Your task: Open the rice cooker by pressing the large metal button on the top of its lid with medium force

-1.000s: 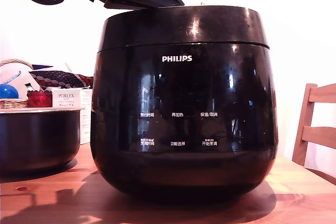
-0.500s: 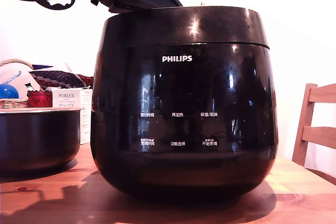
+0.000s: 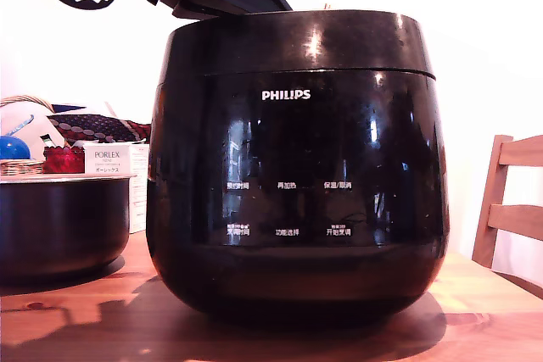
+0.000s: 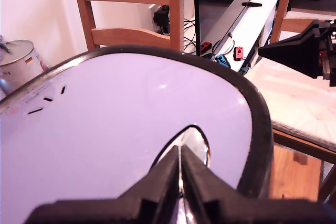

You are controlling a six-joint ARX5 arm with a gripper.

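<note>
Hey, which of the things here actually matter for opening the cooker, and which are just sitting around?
For the job:
- rice cooker
- lid, still shut
- metal button
- gripper, fingers closed, tip at the button

Lying about:
- dark pot
- white box
- basket
- wooden chair

- the gripper (image 4: 180, 169) has its two black fingers pressed together, tips on the metal button (image 4: 195, 142).
- the button sits in the glossy lid (image 4: 126, 129), which fills most of the frame.
- a wooden chair (image 4: 131, 11) stands behind the lid.
- a white low cabinet (image 4: 241, 22) is beyond it.
</note>
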